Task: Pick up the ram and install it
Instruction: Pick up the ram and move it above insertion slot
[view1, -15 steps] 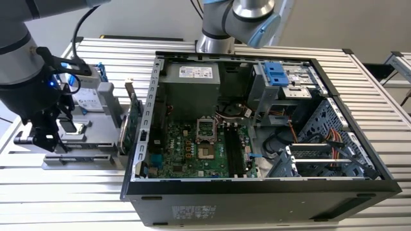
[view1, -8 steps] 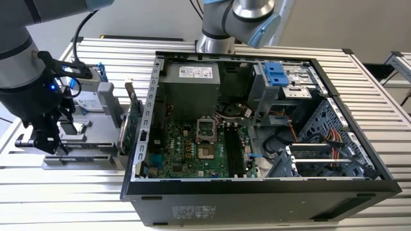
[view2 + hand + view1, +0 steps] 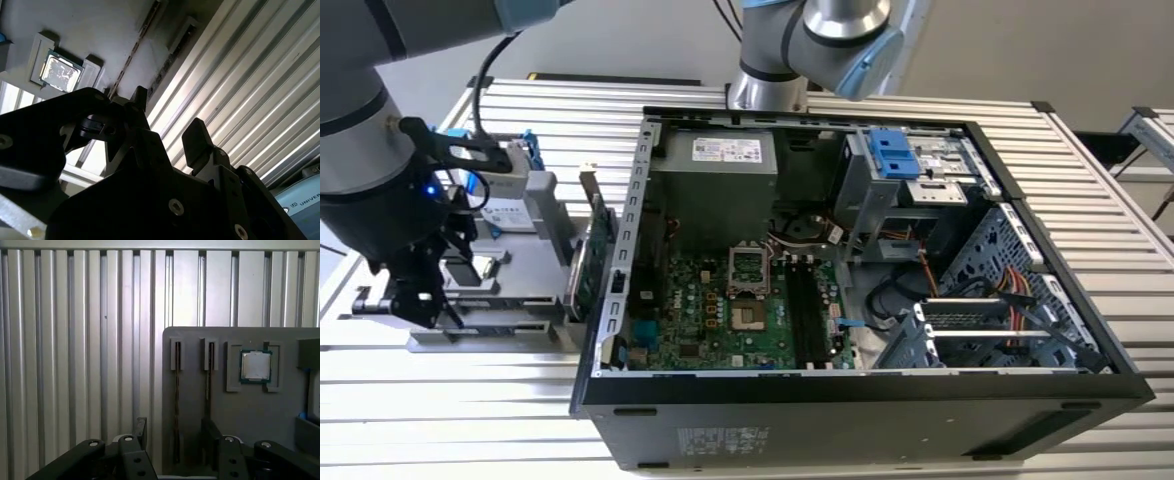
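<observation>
Spreading its jaws wide and holding nothing, the gripper (image 3: 175,432) hangs over the near end of the grey holder (image 3: 240,415). In the first wrist view one of its fingers (image 3: 141,432) stands outside the holder's edge and the other sits further in. The ram (image 3: 176,400) stands on edge in the holder's outermost slot, and its line runs between the two fingers. I cannot tell whether the tips are already down at its level. A second stick (image 3: 208,385) stands in the next slot, close to the inner finger. A good grasp, I judge, keeps the stick centred, closes squarely on its flat faces, and keeps the inner finger off that neighbour. A processor chip (image 3: 256,366) lies in a pocket further into the holder. The holder rests on a ribbed metal table (image 3: 75,340), whose slats run alongside the slots. An open computer case (image 3: 854,400) lies just beside the holder, with its green motherboard (image 3: 720,320) exposed. A plain grey wall (image 3: 1014,50) stands well beyond the holder.
</observation>
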`<state>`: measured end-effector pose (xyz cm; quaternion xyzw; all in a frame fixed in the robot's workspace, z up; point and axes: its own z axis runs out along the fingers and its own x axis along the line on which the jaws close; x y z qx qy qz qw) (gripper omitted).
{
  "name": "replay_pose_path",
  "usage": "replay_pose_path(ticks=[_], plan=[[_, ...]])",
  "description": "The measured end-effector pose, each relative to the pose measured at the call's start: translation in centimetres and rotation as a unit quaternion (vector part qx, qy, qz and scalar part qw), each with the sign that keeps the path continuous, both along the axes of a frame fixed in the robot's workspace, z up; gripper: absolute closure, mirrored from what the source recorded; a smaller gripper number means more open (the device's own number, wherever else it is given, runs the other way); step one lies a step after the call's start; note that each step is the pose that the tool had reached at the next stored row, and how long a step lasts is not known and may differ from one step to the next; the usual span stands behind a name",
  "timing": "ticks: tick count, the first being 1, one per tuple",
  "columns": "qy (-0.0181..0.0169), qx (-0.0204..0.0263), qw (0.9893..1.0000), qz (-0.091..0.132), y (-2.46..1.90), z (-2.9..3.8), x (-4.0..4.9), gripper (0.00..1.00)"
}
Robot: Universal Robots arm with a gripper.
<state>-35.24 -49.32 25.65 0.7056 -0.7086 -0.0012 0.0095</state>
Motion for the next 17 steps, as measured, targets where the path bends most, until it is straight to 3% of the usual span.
replay_pose_path(ticks=[17], plan=[[0.0,-0.0002,1.0,0.0,-0.11,-1.32,0.0,0.0]])
